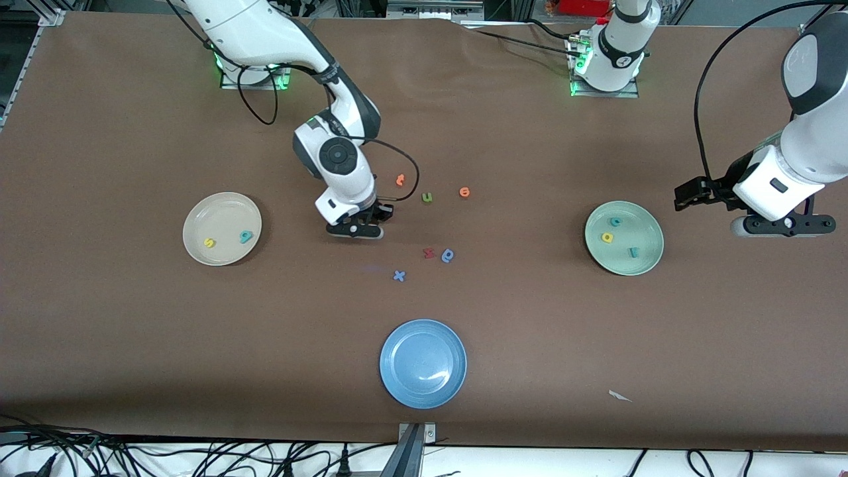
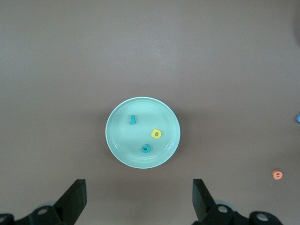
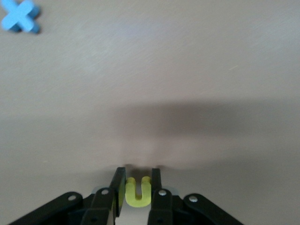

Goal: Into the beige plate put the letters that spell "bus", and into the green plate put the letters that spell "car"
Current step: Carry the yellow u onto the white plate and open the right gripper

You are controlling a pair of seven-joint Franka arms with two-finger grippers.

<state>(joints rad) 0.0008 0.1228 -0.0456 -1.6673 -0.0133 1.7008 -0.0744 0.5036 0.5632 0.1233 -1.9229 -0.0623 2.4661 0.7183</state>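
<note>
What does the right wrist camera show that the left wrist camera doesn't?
Only the right wrist view shows the right gripper shut on the yellow u, and a blue x on the table. Only the left wrist view shows the open left gripper over the table beside the green plate, which holds c, a and r. Both show brown table.

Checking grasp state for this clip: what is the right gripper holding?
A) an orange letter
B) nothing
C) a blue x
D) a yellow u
D: the right gripper is shut on the yellow u, seen between its fingers in the right wrist view.
</note>
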